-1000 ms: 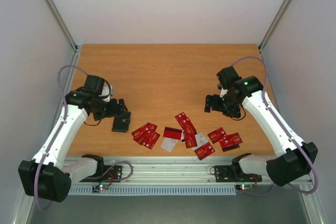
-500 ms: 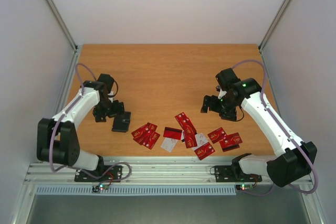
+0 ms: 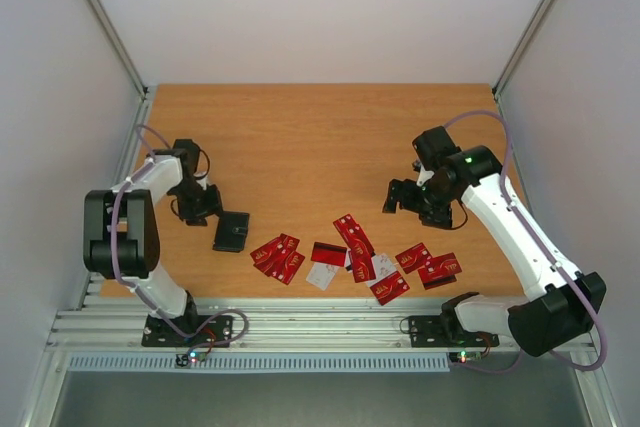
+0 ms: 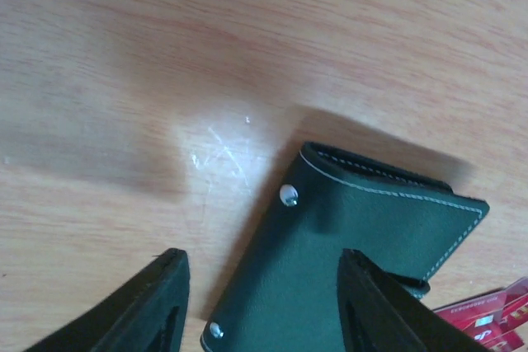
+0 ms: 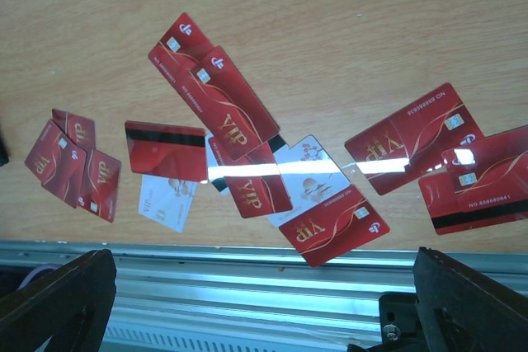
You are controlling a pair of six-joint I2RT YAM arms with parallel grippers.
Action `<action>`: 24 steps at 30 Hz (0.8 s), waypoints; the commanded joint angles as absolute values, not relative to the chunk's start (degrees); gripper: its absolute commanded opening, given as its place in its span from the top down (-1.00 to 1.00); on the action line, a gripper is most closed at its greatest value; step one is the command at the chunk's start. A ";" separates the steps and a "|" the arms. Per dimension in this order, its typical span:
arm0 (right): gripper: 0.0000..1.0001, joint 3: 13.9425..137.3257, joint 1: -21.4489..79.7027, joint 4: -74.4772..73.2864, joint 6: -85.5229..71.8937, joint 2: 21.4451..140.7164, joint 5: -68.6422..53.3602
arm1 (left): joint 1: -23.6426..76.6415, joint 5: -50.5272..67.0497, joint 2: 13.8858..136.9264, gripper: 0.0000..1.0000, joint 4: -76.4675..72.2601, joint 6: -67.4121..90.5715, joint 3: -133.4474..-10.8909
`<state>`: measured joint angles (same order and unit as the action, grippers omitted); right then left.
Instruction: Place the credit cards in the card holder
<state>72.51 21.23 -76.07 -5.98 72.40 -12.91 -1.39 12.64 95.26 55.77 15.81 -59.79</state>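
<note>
The card holder (image 3: 231, 232) lies shut on the wood at the left, a dark case with white stitching and two metal studs (image 4: 363, 253). My left gripper (image 3: 203, 207) hovers at its left edge, open, with nothing held (image 4: 264, 302). One finger is over bare wood and the other over the case. Several credit cards (image 3: 350, 255), mostly red with a few white, lie scattered along the near edge. In the right wrist view they show as red VIP cards (image 5: 227, 105) and two white cards (image 5: 309, 172). My right gripper (image 3: 405, 199) hangs open behind them, empty (image 5: 264, 307).
A small cluster of red cards (image 3: 277, 256) lies just right of the holder. The aluminium rail (image 5: 247, 274) runs along the table's near edge, right below the cards. Grey walls close in the table on three sides.
My left arm has folded back toward the left edge and its gripper has slid a little left of the holder, its jaws narrowing. The right arm has hardly moved.
</note>
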 commanded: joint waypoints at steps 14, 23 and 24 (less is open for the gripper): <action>-0.97 73.54 21.71 -75.21 -6.31 74.71 -12.08 | -2.75 17.87 103.46 0.53 46.87 12.63 -55.14; -0.97 74.81 21.71 -72.97 -6.88 76.08 -13.64 | -2.61 21.37 99.73 0.99 45.61 12.30 -54.76; -0.97 74.80 21.71 -72.38 -6.86 75.96 -14.08 | -2.52 22.15 98.41 0.99 45.47 12.30 -54.57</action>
<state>73.03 21.23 -74.26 -6.42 75.90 -12.64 -3.31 19.84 99.77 50.54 12.34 -57.19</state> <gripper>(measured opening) 0.986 0.131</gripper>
